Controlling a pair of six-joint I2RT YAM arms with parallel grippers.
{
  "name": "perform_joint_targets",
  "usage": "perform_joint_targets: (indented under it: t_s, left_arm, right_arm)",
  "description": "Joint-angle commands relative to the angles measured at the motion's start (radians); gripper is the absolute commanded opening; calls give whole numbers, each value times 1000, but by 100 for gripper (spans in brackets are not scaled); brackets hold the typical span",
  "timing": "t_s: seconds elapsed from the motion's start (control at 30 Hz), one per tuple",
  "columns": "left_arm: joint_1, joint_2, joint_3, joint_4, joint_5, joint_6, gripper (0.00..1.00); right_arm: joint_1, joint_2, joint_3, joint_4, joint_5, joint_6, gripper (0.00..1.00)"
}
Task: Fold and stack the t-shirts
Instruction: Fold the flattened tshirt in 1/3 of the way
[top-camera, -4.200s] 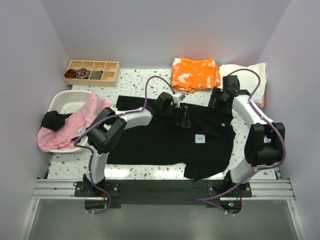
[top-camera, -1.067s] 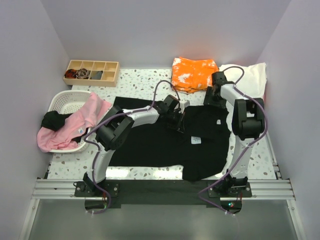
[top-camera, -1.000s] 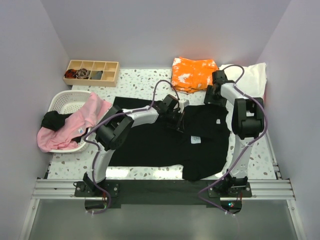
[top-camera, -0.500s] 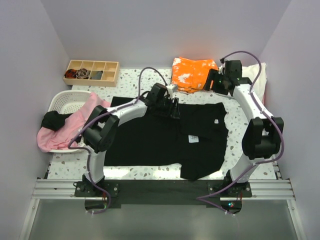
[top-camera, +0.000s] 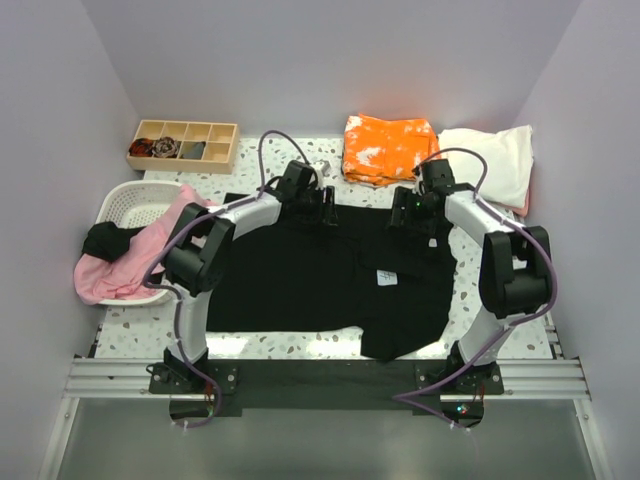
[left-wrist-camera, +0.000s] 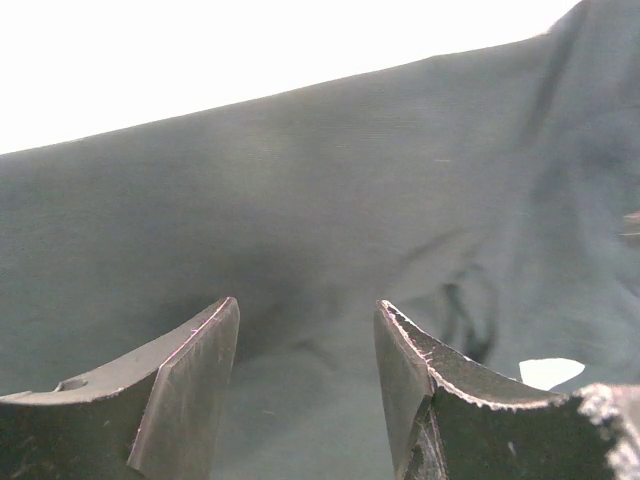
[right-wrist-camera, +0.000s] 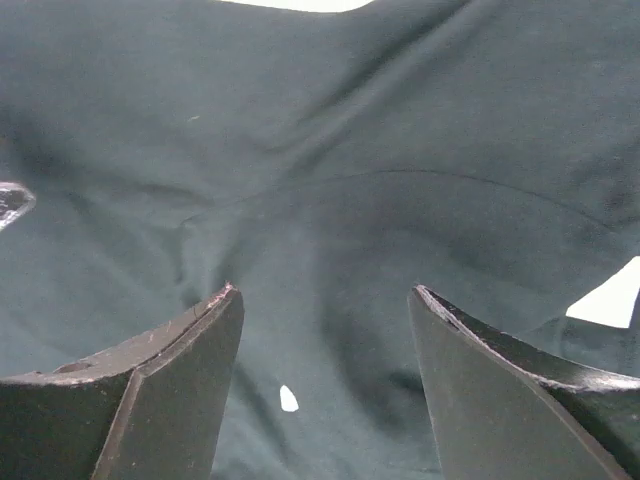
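Starting at lower centre of the frame, the black t-shirt (top-camera: 300, 280) lies spread on the counter (top-camera: 270, 160), its white label (top-camera: 388, 277) face up at centre right. At the shirt's far edge the left end effector (top-camera: 327, 210), wide open a second ago, now stands part open, jaws apart with nothing between them. The right end effector (top-camera: 403, 215) hovers beside it, likewise part open. The far edge now runs straighter, but spreading appears incomplete. Farther back, at upper right, lie the orange t-shirt (top-camera: 388, 150) and cream t-shirt (top-camera: 490, 165). The pink t-shirt (top-camera: 140, 255) drapes over the basket (top-camera: 120, 200) at left.
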Motion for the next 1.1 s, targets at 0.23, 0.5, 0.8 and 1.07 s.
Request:
perform_joint_targets:
  t_s: [0.23,0.5,0.8,1.07]
  left_arm:
    - [82,104,0,40,-49,14,61]
    - [120,173,43,80,-13,-6,61]
    - [123,133,7,132,16,-3,61]
    - [123,-54,3,178,-2,49,62]
  right_arm:
    - [-12,258,167,-55,280,58,74]
    - [-29,439,451,-120,359,44,75]
    - [-38,444,568,-107,310,-47,75]
    - [-38,55,298,22,306,-65,77]
